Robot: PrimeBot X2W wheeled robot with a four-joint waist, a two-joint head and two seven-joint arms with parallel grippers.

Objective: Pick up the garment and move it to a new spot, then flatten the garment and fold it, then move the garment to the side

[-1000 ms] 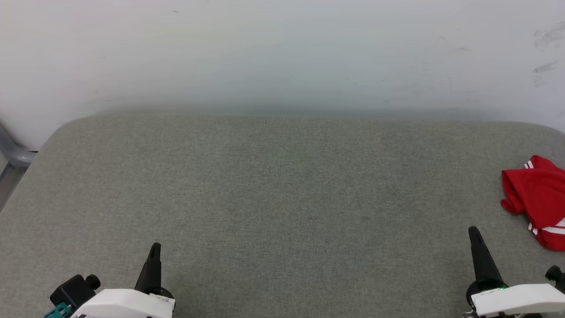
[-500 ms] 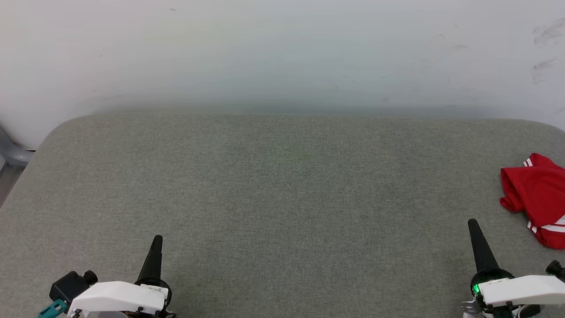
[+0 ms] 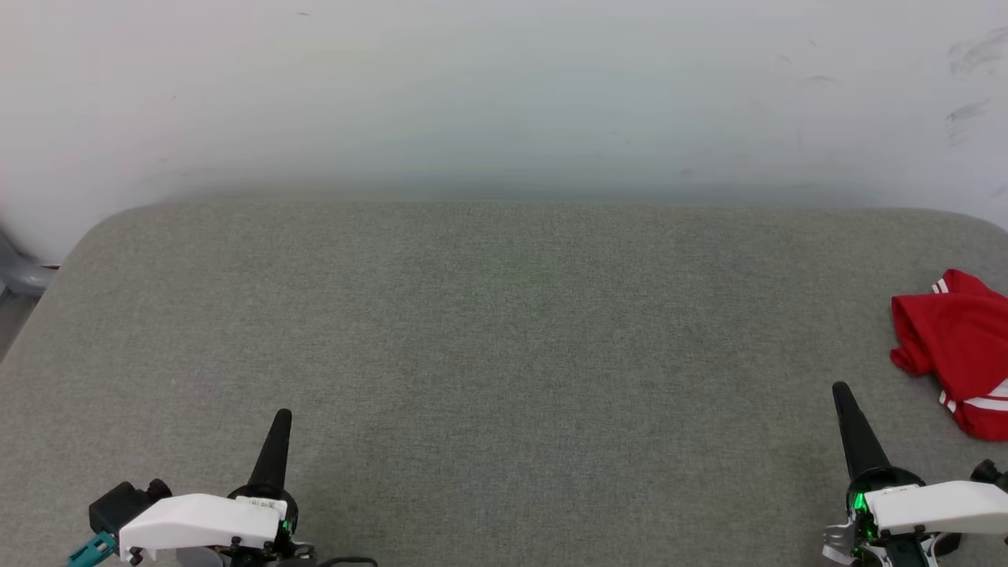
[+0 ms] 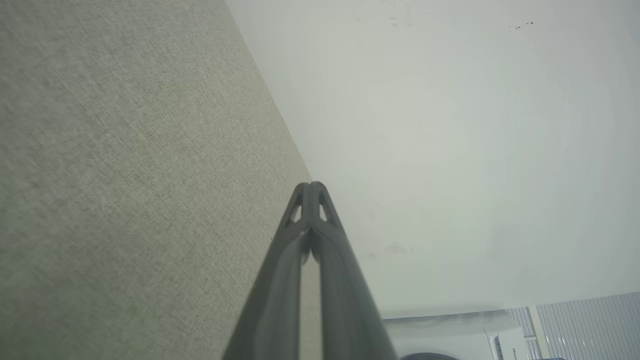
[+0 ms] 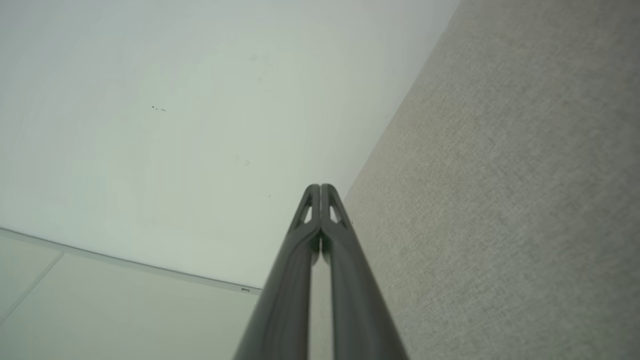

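The garment point(image 3: 957, 346), bright red with red-white striped trim, lies crumpled at the far right of the grey fabric surface point(image 3: 504, 331), partly cut off by the head view's right edge. My right gripper point(image 3: 841, 389) stands at the lower right, shut and holding nothing, a short way left of and nearer than the garment. At the lower left my left gripper point(image 3: 283, 414) is also shut and holds nothing, far from the garment. In the wrist views the left gripper point(image 4: 310, 186) and the right gripper point(image 5: 320, 187) each show their tips pressed together over the grey fabric.
A white wall point(image 3: 504, 94) rises right behind the grey surface's far edge. A grey metal frame part point(image 3: 20, 276) shows past the surface's rounded left corner. The wide middle of the surface lies between my two grippers.
The head view has shifted slightly, so the whole picture sits a little differently. Both grippers reach a little further up the view than before. The garment has not moved on the surface.
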